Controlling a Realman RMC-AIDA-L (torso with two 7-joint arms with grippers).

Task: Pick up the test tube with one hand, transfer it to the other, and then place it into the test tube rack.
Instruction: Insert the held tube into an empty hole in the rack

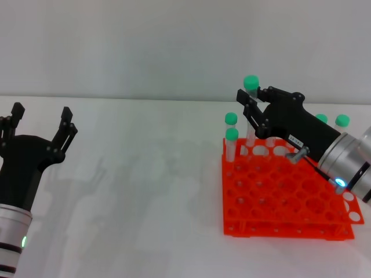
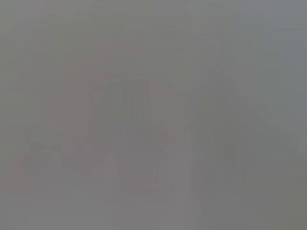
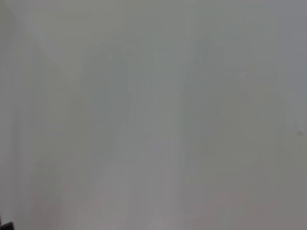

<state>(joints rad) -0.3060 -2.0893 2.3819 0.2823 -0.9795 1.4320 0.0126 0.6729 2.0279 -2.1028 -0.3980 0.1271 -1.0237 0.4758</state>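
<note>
Now, your label-bearing black right gripper clenched on the green-capped clear plastic test tube, held upright over the far-left corner of the bright orange-red square rack, at 3 o'clock, your green-lit left gripper spread empty, at 9 o'clock.

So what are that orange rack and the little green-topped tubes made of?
The test tube rack looks like moulded plastic: uniform bright orange, slightly glossy, with evenly punched round holes. The test tube in the right pincer seems to be clear plastic, though glass can't be ruled out, with an opaque matte green cap, probably plastic too.
</note>
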